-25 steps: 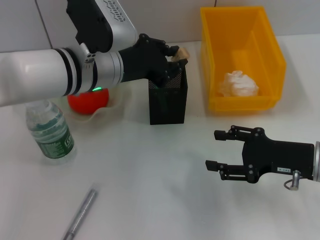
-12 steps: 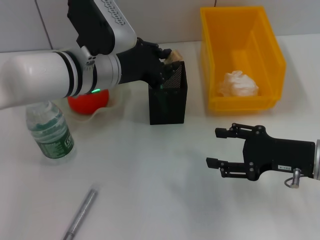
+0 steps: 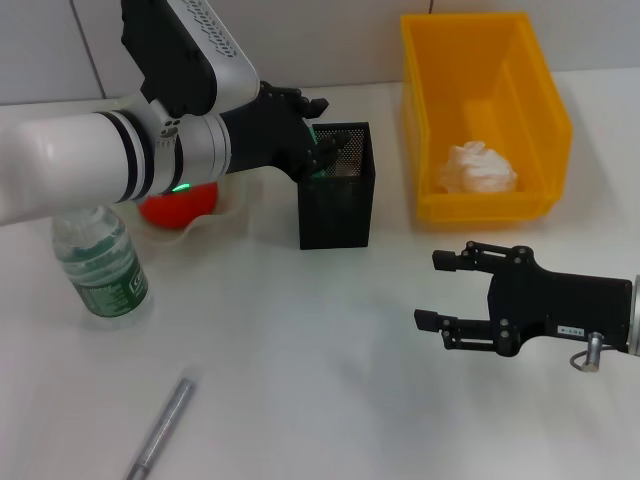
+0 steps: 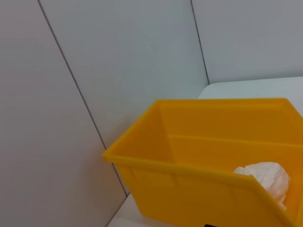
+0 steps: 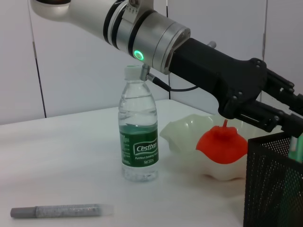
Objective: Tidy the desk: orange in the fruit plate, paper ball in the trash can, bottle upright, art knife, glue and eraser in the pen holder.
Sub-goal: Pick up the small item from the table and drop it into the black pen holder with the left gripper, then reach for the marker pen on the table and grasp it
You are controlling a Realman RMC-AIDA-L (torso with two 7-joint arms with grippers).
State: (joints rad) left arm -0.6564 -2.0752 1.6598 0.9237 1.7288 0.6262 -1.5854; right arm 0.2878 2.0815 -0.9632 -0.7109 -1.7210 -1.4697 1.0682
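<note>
Most of the tidying looks finished. In the head view the paper ball (image 3: 480, 168) lies inside the yellow trash can (image 3: 430, 120) at the upper right of the frame. The orange (image 3: 178, 205) sits in the pale fruit plate (image 3: 232, 205) at the left, partly hidden behind the left arm. The bottle (image 3: 99, 262) stands upright on the tabletop (image 3: 320, 350) at the left edge, cap on.

The black pen holder (image 3: 337, 210) stands in the upper middle of the frame, and the right wrist view shows something green inside it, too little to name. The left gripper (image 3: 312, 140) hangs just above the holder's upper-left rim. Its fingers are spread a little and nothing is visible between them. The eraser cannot be seen anywhere on the tabletop; my guess is that it lies in the holder, but the mesh hides the inside.

What seems left is the grey pen-like stick (image 3: 160, 428) lying flat at the lower left of the frame, well apart from the holder. It may be the art knife or the glue; I cannot tell which.

The right gripper (image 3: 448, 292) hovers low at the lower right, fingers wide apart and empty.
</note>
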